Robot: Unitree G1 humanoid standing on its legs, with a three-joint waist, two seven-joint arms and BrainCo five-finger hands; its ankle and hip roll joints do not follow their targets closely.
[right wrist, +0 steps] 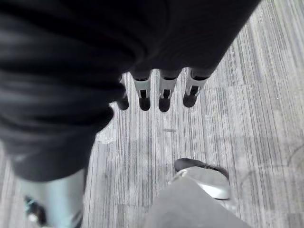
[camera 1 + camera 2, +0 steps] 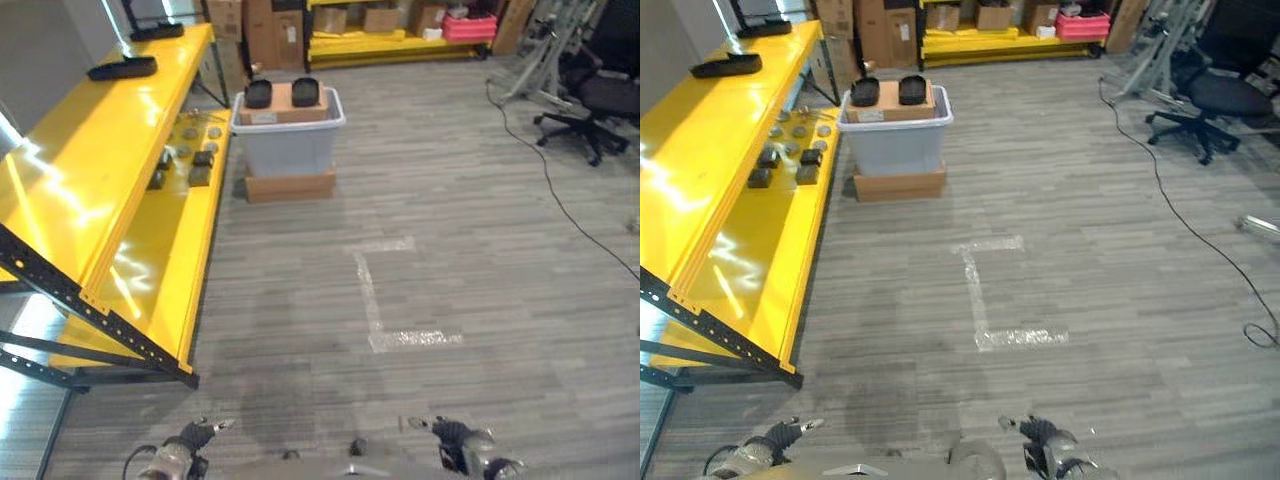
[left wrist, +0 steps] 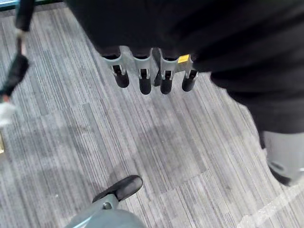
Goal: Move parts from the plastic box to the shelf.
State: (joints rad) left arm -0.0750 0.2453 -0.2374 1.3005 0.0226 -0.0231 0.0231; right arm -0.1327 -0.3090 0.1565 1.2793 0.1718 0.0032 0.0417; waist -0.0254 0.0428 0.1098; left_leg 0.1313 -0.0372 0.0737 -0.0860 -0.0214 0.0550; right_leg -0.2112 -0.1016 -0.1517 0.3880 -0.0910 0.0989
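Approach step: both the left hand (image 3: 149,76) and right hand (image 1: 161,92) hang empty with fingers relaxed, well apart from the box (image 2: 288,135) holding two dark parts (image 2: 282,93) beside the shelf (image 2: 120,170); next, walk to the box.

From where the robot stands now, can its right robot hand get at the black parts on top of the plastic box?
Probably not. The right robot hand hangs low, open, near the body; the plastic box and black parts sit far across open floor.

No readable text or labels
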